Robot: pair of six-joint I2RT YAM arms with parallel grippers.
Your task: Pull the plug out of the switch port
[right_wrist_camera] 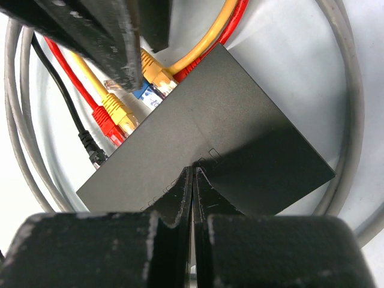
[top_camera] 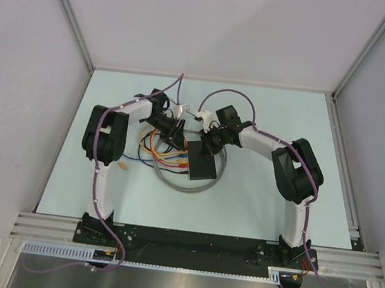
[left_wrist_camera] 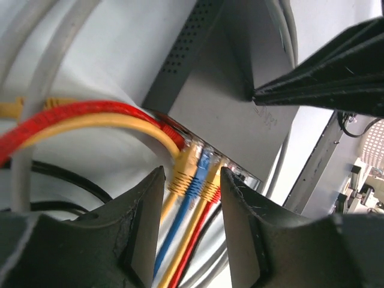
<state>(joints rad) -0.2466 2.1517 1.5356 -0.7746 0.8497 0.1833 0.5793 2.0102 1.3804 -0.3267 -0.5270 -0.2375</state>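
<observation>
My left tool (left_wrist_camera: 192, 178) stands half open, straddling the plugs (left_wrist_camera: 203, 161) at the switch (left_wrist_camera: 231, 105); my right tool (right_wrist_camera: 193, 174), shut and empty, rests on its top.

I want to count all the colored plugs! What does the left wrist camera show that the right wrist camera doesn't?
Only the left wrist view: vent holes on the switch's side, and the gap between the open left fingers. Only the right wrist view: a black plug at the row's end, and most of the switch's top. Both: the switch, blue plug, yellow plugs, red plug, and the shut right fingers resting on its top.
</observation>
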